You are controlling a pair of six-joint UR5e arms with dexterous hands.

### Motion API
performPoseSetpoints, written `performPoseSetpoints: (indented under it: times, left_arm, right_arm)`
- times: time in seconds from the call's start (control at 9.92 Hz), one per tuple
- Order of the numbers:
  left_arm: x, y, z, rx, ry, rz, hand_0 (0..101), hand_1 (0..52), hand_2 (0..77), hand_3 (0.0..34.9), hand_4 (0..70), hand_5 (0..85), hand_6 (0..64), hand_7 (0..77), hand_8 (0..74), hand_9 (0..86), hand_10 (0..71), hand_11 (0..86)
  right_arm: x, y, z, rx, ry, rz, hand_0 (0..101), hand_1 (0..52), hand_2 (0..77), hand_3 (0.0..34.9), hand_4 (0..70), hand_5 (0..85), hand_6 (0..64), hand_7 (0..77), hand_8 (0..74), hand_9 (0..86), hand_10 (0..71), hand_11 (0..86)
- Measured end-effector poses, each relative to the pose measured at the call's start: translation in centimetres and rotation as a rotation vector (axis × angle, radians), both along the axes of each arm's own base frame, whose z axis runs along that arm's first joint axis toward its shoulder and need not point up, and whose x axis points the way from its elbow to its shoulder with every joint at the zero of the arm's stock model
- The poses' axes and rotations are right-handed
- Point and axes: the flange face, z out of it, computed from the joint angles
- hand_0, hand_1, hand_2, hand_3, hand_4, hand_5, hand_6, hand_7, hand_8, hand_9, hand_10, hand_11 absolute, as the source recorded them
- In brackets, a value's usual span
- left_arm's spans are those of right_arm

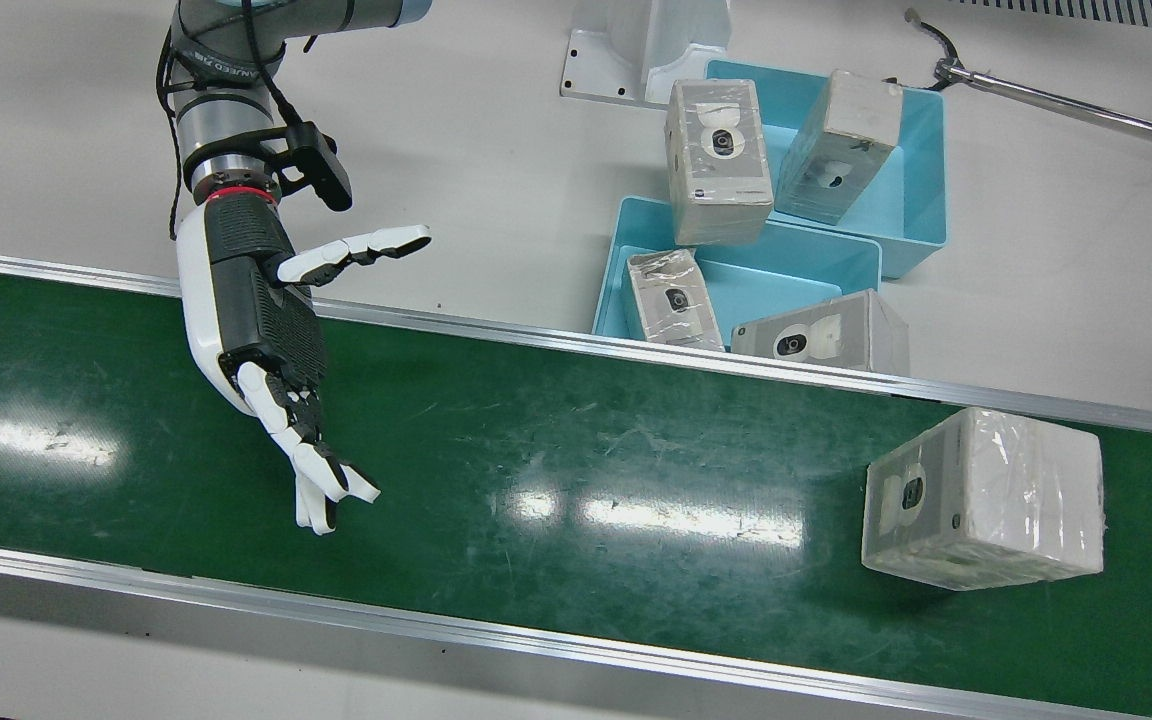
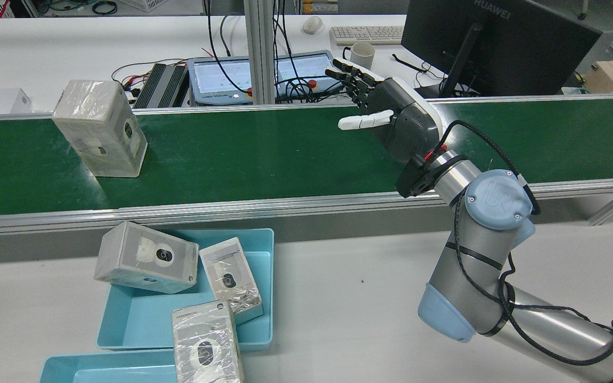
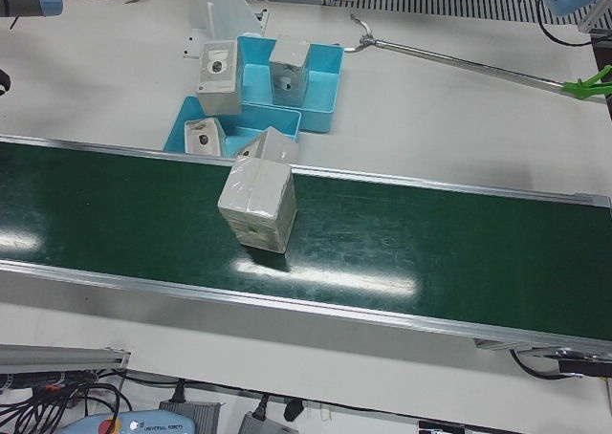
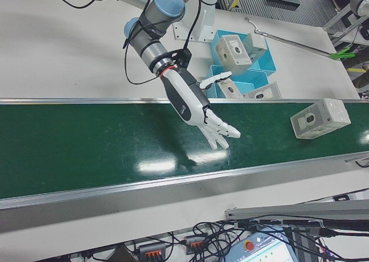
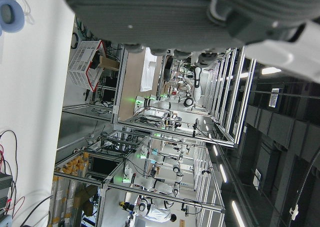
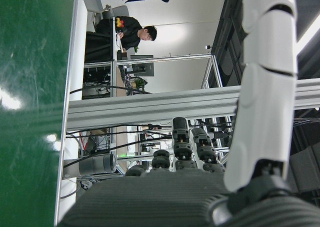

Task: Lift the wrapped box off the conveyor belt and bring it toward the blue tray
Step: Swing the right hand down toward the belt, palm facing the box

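The wrapped box (image 1: 981,500) (image 2: 99,127) (image 3: 256,203) (image 4: 320,118) stands alone on the green conveyor belt (image 1: 576,450), in front of the blue trays. My right hand (image 1: 266,330) (image 2: 402,122) (image 4: 193,103) (image 6: 150,197) hovers open over the belt, fingers spread, thumb out, holding nothing. It is far along the belt from the box. Two blue trays (image 1: 746,290) (image 2: 136,314) sit beside the belt with several wrapped boxes in and on them. Only the palm of my left hand (image 5: 175,12) shows, facing the room, with nothing in it.
A long metal rod (image 1: 1066,100) (image 3: 459,66) lies on the white table beyond the trays. A white pedestal base (image 1: 636,50) stands behind the trays. A monitor (image 2: 498,37), keyboard and mug sit past the belt's far rail.
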Motion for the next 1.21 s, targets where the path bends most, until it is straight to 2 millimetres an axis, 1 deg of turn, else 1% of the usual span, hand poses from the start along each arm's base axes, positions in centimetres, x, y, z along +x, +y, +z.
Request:
performPoseSetpoints:
  times: [0.1,0.2,0.3,0.4,0.5,0.6,0.71,0.81,1.21]
  left_arm:
    - [0.0,0.0,0.0,0.000,0.000,0.000,0,0.0,1.1,0.0,0.0,1.1,0.5,0.5,0.5,0.5,0.5,0.5]
    - [0.0,0.0,0.0,0.000,0.000,0.000,0,0.0,0.5,0.0,0.0,1.1,0.5,0.5,0.5,0.5,0.5,0.5]
    - [0.0,0.0,0.0,0.000,0.000,0.000,0,0.0,1.1,0.0,0.0,1.1,0.5,0.5,0.5,0.5,0.5,0.5]
    - [0.0,0.0,0.0,0.000,0.000,0.000,0,0.0,1.1,0.0,0.0,1.1,0.5,0.5,0.5,0.5,0.5,0.5]
    - [0.0,0.0,0.0,0.000,0.000,0.000,0,0.0,1.1,0.0,0.0,1.1,0.5,0.5,0.5,0.5,0.5,0.5]
    - [0.0,0.0,0.0,0.000,0.000,0.000,0,0.0,0.5,0.0,0.0,1.1,0.5,0.5,0.5,0.5,0.5,0.5]
    - [0.0,0.0,0.0,0.000,0.000,0.000,0,0.0,1.1,0.0,0.0,1.1,0.5,0.5,0.5,0.5,0.5,0.5]
    - [0.0,0.0,0.0,0.000,0.000,0.000,0,0.0,0.5,0.0,0.0,1.1,0.5,0.5,0.5,0.5,0.0,0.5]
    - [0.0,0.0,0.0,0.000,0.000,0.000,0,0.0,0.5,0.0,0.0,1.1,0.5,0.5,0.5,0.5,0.5,0.5]
  right_arm:
    - [-0.2,0.1,-0.1,0.001,-0.001,-0.004,47,12.5,9.8,0.0,11.5,8.7,5.5,15.8,4.9,5.4,0.0,1.1]
    - [-0.8,0.2,-0.2,0.002,-0.002,-0.010,47,12.5,9.8,0.0,11.5,9.3,7.1,16.4,4.9,5.4,0.0,1.1]
    - [-1.9,0.5,-0.4,0.002,-0.003,-0.022,47,12.5,10.9,0.0,11.5,9.3,7.1,16.4,4.9,5.4,0.0,1.1]
    - [-2.9,0.8,-0.7,0.001,-0.006,-0.035,47,10.9,10.4,0.0,10.9,9.3,7.1,17.5,4.9,5.4,0.0,1.1]
    - [-3.6,1.1,-0.7,-0.001,-0.009,-0.046,46,10.9,7.6,0.0,11.5,9.3,7.1,17.5,3.8,6.5,0.0,1.1]
    - [-3.9,1.2,-0.4,-0.006,-0.007,-0.052,46,10.9,7.6,0.0,11.5,9.3,7.1,17.5,3.8,6.5,0.0,1.1]
    - [-4.0,1.2,0.0,-0.013,-0.003,-0.055,46,8.7,7.6,0.0,9.3,9.3,4.9,16.4,4.4,6.5,0.0,1.1]
    - [-4.1,1.2,0.3,-0.017,-0.002,-0.056,45,8.7,7.6,0.0,9.8,8.7,6.0,15.8,5.5,4.9,0.0,1.1]
    - [-4.0,1.1,0.1,-0.015,-0.006,-0.054,45,8.7,7.6,0.0,9.8,8.7,6.0,16.4,5.5,6.5,0.0,1.1]
